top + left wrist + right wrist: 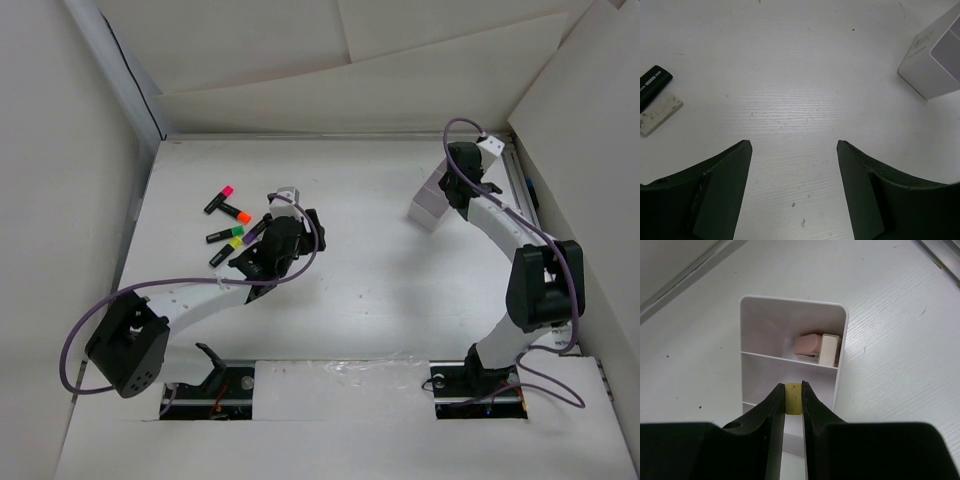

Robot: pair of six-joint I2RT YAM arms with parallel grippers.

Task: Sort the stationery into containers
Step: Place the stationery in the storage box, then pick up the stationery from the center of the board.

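Several highlighters (228,225) with black bodies and bright caps lie at the left of the table. My left gripper (308,228) hovers just right of them, open (794,146) over bare table. One black highlighter (652,84) and a white eraser (660,114) lie to its left. The white divided tray (428,208) stands at the back right. My right gripper (792,385) is above the tray (790,315), shut on a small pale yellow eraser (793,399) over the middle compartment. The far compartment holds a pink eraser (806,346) and a white eraser (828,350).
White walls enclose the table on the left, back and right. A metal rail (520,180) runs along the right edge beside the tray. Purple cables (110,300) loop off both arms. The tray (935,57) shows at the upper right of the left wrist view.
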